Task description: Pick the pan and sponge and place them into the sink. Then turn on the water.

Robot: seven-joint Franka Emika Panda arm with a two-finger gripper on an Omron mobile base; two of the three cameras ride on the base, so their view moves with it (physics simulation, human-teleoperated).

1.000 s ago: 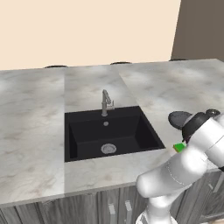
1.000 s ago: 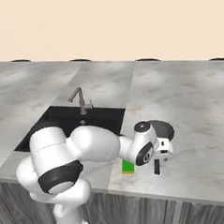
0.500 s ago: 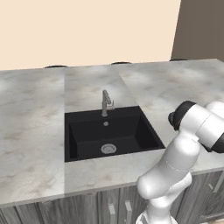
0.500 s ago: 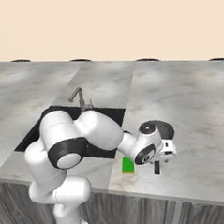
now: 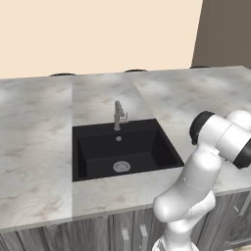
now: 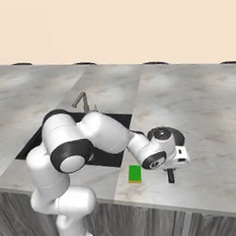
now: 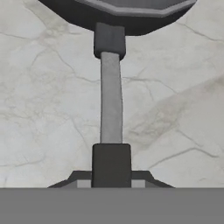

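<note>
The gripper [image 7: 111, 175] is clenched on the pan's [image 7: 131, 11] thin stiff handle [image 7: 110, 100], a far-out hold on what looks like rigid, bowl-heavy metal likely to sag or twist

Matt metal on veined marble
Pan [image 7: 131, 11] and its handle [image 7: 110, 100] look dull grey metal; the counter [image 7: 43, 109] smooth grey marble.
</note>
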